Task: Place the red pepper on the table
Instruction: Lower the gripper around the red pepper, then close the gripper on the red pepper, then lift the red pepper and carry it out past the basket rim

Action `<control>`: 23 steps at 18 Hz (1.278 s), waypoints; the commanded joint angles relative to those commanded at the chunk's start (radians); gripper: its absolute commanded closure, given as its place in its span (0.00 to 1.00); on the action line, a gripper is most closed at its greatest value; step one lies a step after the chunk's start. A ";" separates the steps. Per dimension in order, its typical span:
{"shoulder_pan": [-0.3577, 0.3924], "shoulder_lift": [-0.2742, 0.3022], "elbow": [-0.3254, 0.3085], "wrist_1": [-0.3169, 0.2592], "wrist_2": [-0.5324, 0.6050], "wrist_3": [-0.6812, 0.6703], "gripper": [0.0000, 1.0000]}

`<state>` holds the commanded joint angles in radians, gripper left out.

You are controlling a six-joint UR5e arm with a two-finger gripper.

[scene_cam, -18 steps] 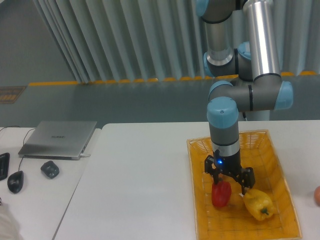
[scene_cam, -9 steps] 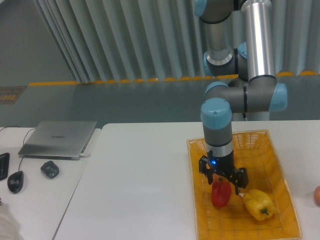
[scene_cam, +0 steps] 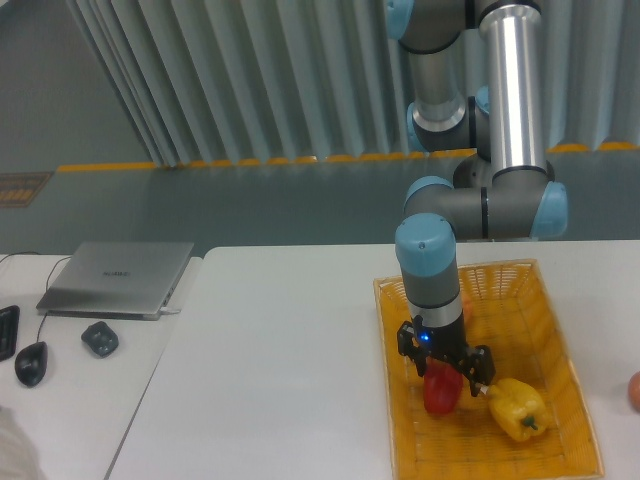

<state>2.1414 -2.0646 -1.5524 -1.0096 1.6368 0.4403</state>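
Sitting in one wicker basket [scene_cam: 556, 300] at the worktop's [scene_cam: 290, 360] right edge are one red pepper [scene_cam: 441, 389] and one yellow pepper [scene_cam: 517, 407]. The pincer [scene_cam: 444, 369] is reaching straight down, its fingers open above the red pepper's top, not yet gripping it.

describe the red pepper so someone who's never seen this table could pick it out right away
On the white table, look in the yellow wicker basket at the right. The red pepper sits near its front left, directly under the gripper. It is deep red and glossy, unlike the yellow pepper beside it.
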 joint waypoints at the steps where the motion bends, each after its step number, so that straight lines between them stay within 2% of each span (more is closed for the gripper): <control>1: -0.002 -0.011 0.002 0.018 0.003 0.003 0.00; 2: -0.002 -0.022 0.005 0.031 0.015 0.006 0.05; 3: -0.002 -0.023 0.005 0.031 0.023 0.006 0.15; 4: -0.002 -0.023 0.006 0.031 0.023 0.006 0.30; 5: -0.002 -0.020 0.009 0.031 0.023 0.009 0.53; 6: -0.002 -0.017 0.011 0.032 0.023 0.009 0.61; 7: 0.000 -0.016 0.015 0.031 0.023 0.011 0.64; 13: 0.002 0.043 0.017 0.028 0.015 0.012 0.64; 19: 0.020 0.162 0.015 0.014 -0.035 0.024 0.64; 21: 0.067 0.175 0.014 0.014 -0.035 0.079 0.63; 23: 0.119 0.176 0.005 0.013 -0.037 0.200 0.62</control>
<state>2.2608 -1.8883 -1.5478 -0.9971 1.5999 0.6405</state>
